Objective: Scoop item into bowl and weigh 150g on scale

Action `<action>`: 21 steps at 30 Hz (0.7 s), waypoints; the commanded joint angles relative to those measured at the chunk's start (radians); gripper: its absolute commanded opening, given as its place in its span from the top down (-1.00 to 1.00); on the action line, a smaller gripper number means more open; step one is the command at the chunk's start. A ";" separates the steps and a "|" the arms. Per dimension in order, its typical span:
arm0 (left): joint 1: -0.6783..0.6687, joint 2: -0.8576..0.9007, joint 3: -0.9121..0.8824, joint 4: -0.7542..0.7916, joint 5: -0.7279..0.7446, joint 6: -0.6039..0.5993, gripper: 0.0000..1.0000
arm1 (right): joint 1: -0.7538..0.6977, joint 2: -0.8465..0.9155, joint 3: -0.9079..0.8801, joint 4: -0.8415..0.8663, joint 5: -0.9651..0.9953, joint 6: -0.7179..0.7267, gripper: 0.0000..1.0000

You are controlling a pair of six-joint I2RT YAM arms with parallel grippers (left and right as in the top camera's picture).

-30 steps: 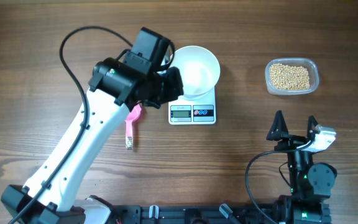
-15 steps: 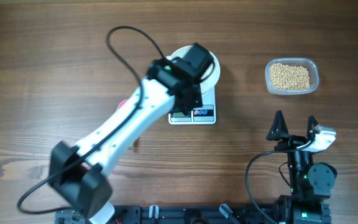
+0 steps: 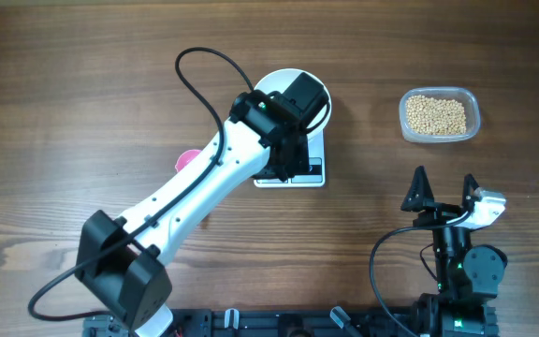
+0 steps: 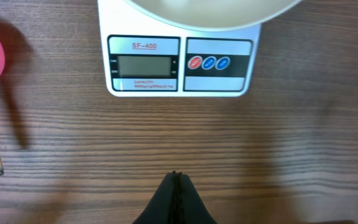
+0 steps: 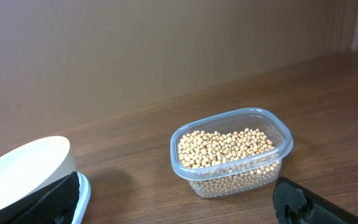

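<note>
From above, the left arm (image 3: 204, 187) reaches over the scale (image 3: 314, 170), which carries the bowl (image 3: 271, 84). The right gripper (image 3: 444, 187) rests wide open and empty, right of the scale. Left wrist: the left gripper (image 4: 176, 182), pinched closed on nothing, points at the scale's front, probably to press 1 of 3 buttons. Right wrist: the beans (image 5: 225, 146) sit in their tub (image 5: 284, 140), right of the scale, unscooped.

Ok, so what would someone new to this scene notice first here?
The long white left arm stretches diagonally across the wooden table, its shut left gripper hanging just in front of the small white digital scale. A round white bowl sits on that scale, while the beige-yellow beans lie in a clear plastic tub off to the right.
</note>
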State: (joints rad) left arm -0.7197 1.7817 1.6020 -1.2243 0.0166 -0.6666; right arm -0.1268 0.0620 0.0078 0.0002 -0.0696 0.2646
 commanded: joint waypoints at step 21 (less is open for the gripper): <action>0.018 -0.037 -0.011 0.061 0.016 0.217 0.92 | 0.004 0.002 -0.003 0.001 0.010 0.000 -1.00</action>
State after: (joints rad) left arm -0.7074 1.7603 1.6020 -1.1793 0.0238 -0.4824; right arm -0.1268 0.0620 0.0078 0.0002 -0.0696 0.2642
